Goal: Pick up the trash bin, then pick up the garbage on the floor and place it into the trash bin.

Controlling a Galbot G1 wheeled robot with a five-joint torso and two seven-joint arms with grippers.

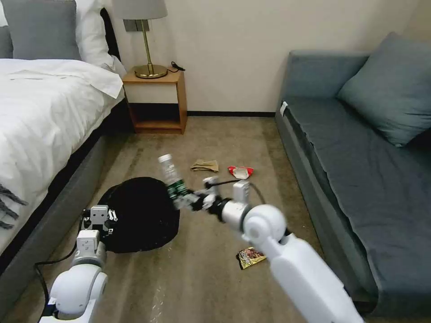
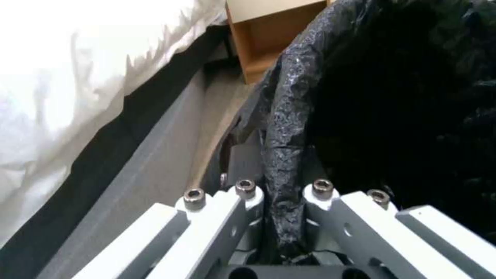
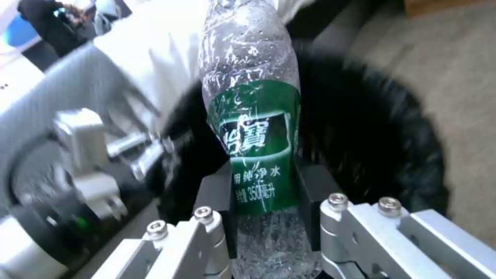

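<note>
Light: soft and even in the room | Glare: white bed sheet (image 2: pixel 77 77) is washed out | Blur: trash bin (image 3: pixel 372 128) is smeared | Sharp: bottle (image 3: pixel 253 128)

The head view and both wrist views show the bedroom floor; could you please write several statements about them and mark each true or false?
1. The right gripper holds the clear plastic bottle with a green label. True.
2. The left gripper clamps the crinkled liner at the rim of the round black trash bin. True.
3. The crumpled brown paper lies inside the bin. False: it lies on the carpet.
4. The yellow-brown snack wrapper lies on the sofa. False: it lies on the carpet.
</note>
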